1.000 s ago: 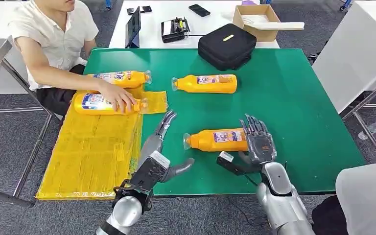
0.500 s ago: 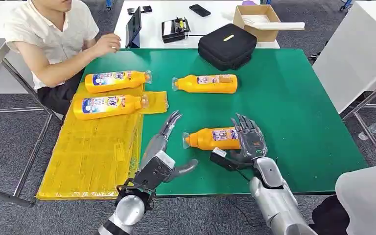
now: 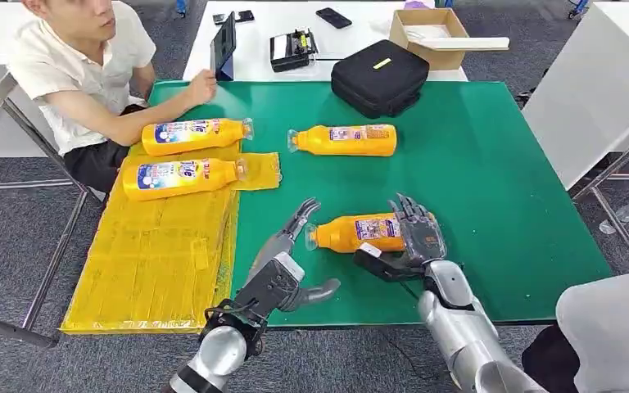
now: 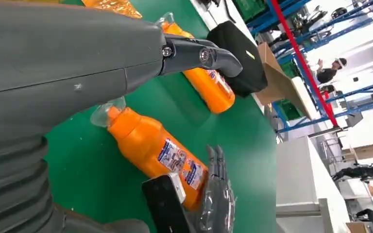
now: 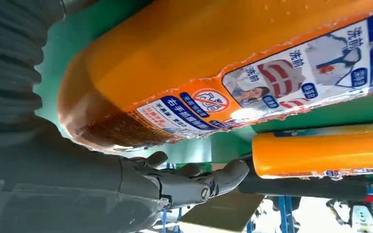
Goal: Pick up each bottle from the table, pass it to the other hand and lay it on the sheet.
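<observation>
now orange bottle [image 3: 359, 232] lies flat w/ blue-white label.

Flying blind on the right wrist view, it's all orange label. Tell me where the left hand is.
Observer: The left hand is open beside the nearest bottle, its fingers reaching toward the cap end. I can't tell if they touch.
Operator: Confirm the right hand's hold.
Observer: The right hand has its fingers over the bottle's base end and its thumb on the near side.
Operator: Give me the sheet.
Observer: Two bottles lie side by side at the far end of the yellow sheet.
</observation>
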You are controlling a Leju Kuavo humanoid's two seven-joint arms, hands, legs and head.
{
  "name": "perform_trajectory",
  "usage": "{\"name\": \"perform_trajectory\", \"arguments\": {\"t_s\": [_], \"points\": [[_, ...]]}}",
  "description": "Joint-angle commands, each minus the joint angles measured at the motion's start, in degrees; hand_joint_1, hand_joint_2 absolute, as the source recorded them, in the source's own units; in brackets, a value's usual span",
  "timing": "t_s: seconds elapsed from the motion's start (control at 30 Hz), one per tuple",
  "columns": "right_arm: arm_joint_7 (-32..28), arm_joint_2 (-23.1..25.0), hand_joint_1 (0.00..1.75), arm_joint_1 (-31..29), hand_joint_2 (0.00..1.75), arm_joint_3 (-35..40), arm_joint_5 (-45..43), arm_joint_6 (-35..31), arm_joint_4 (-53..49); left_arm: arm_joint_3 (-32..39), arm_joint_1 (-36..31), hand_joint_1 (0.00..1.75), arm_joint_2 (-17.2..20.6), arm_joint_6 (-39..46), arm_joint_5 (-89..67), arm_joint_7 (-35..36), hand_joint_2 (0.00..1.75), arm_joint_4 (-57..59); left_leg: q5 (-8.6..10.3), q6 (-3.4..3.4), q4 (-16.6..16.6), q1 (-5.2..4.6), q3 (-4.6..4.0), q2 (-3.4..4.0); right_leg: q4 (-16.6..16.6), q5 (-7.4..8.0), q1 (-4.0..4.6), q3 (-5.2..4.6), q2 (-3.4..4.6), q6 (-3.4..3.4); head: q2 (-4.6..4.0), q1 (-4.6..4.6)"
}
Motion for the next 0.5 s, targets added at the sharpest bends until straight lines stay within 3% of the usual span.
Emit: {"name": "perform_trajectory", "arguments": {"t_s": [0.03,0.07,0.5], "points": [[3.18,-3.15,0.91,-2.98,1.75,2.68,0.84,5.40,8.82,0.06,0.28,0.00,-3.08,-0.66,-0.13,0.42,1.75,3.01,-0.01,0.03,-0.01,0.00,0.09,-0.04,-0.05,-0.02,0.03,0.14,-0.10,-0.11,0.00,0.00],[2.71,-3.53,1.75,-3.27,1.75,2.87,0.66,6.37,9.65,0.11,0.25,0.00,-3.08,-0.74,-0.12,0.42,1.75,3.02,-0.05,0.05,0.02,0.04,0.18,-0.02,-0.08,-0.04,0.08,0.27,-0.11,-0.18,0.00,0.00],[1.81,-3.98,1.75,-3.23,1.75,2.65,-0.10,7.14,10.26,0.12,0.21,0.00,-3.08,-0.80,-0.12,0.42,1.75,3.05,-0.04,0.04,0.00,0.06,0.38,-0.10,-0.15,-0.02,0.09,0.49,-0.18,-0.17,0.00,0.00]]}}
